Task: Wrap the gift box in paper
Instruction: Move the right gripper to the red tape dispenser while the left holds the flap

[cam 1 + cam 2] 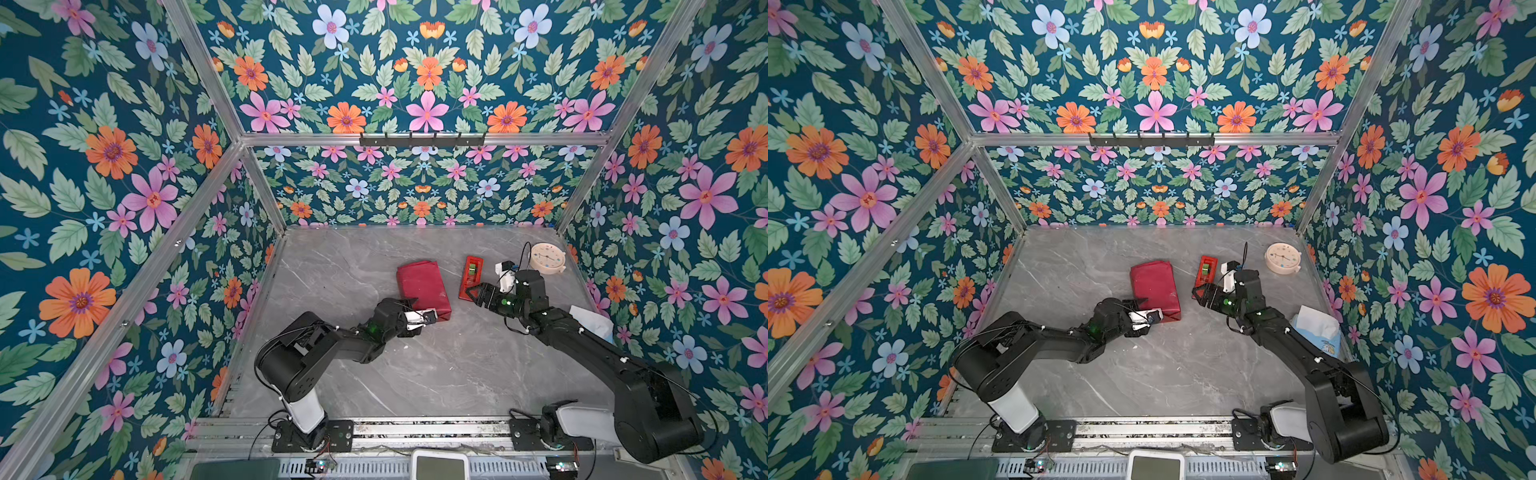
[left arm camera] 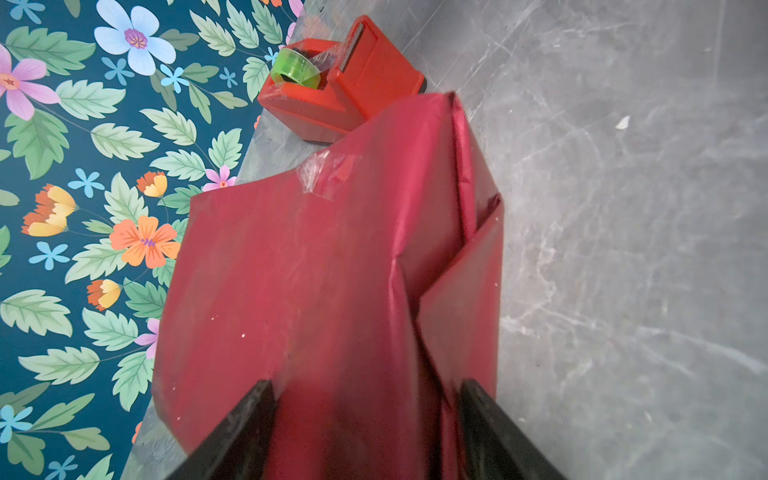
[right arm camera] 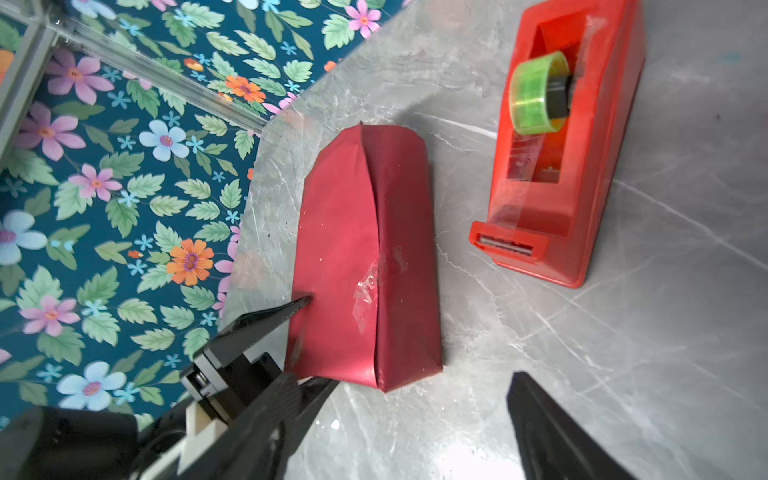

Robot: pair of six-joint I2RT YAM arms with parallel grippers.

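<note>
You have the paper [image 1: 422, 286] closed right round the gift box, taped along its seam, lying mid-table [image 1: 436, 374] in both top views. Your left gripper [image 2: 365, 388] straddles the paper's lower-left corner with jaws well apart; you cannot tell whether they pinch it. Your right gripper [image 1: 471, 293] hangs wide and empty by the tape dispenser's [image 1: 473, 272] lower end, right of the paper

The grey marble-patterned tabletop [image 1: 415, 374] is viewed whole from high overhead in both top views, tilted towards the far wall. Both wrist views are taken close from opposite sides; the maroon paper-wrapped parcel [image 2: 311, 270] and red plastic tape dispenser [image 3: 582, 208] are shared.
</note>
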